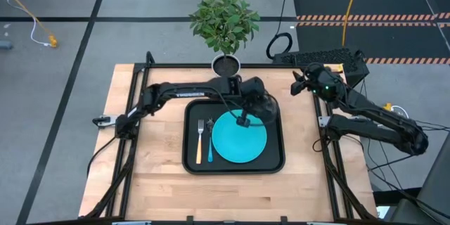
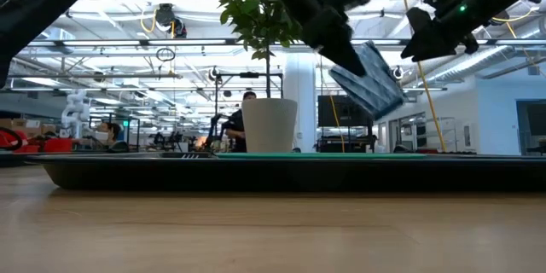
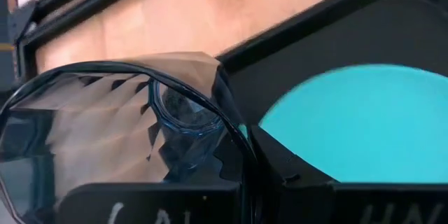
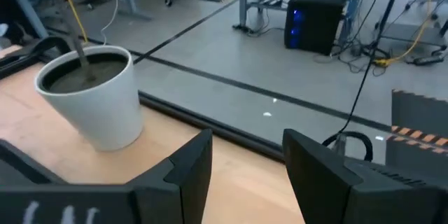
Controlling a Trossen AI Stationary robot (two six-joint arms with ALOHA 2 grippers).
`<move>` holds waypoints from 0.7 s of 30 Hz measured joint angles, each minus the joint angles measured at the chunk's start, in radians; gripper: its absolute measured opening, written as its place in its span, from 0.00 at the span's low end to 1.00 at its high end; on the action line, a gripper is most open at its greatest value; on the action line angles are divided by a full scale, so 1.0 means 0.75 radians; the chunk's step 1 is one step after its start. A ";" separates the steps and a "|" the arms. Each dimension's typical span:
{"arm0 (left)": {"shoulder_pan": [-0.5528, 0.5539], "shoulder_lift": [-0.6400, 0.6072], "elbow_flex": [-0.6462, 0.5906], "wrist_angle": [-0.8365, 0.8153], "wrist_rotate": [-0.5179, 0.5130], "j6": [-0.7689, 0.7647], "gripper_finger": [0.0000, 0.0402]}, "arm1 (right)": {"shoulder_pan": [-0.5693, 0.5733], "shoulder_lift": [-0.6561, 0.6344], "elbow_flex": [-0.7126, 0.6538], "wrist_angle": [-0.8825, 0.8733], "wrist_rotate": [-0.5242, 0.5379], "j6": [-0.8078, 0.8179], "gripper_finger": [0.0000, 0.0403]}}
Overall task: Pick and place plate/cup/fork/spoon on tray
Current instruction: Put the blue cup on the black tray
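Note:
The black tray point(image 1: 275, 160) lies mid-table. On it are the turquoise plate point(image 1: 239, 139) and, to its left, the orange-handled fork point(image 1: 199, 144) and the blue-handled spoon point(image 1: 209, 146). My left gripper point(image 1: 246, 114) reaches over the tray's far right part. It is shut on the dark translucent cup point(image 2: 368, 81), held in the air above the plate's far edge. My right gripper point(image 4: 245, 175) is open and empty above the table's far right part point(image 1: 299, 84). My left gripper holds the cup by its rim wall point(image 3: 234, 147); one finger seems to be inside the mouth and the other finger point(image 3: 287, 164) outside. The fingers slant down from above. The cup hangs tilted below them, mouth toward the gripper, clear of the tray point(image 2: 281, 173).
A white pot point(image 1: 226, 64) with a green plant stands at the table's far edge, just behind the tray; it also shows in the right wrist view point(image 4: 91, 98). Bare wood lies left, right and near of the tray. People work in the room beyond.

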 joint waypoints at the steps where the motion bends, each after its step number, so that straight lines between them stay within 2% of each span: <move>1: -0.002 0.015 0.000 0.022 -0.008 0.009 0.02 | -0.002 -0.012 0.000 0.000 0.000 -0.008 0.42; 10: 0.038 0.024 0.000 0.044 -0.052 -0.040 0.02 | -0.002 -0.094 -0.001 0.060 -0.001 -0.073 0.42; 21: 0.037 0.024 0.000 0.032 -0.057 -0.057 0.02 | -0.002 -0.099 -0.001 0.130 -0.004 -0.070 0.42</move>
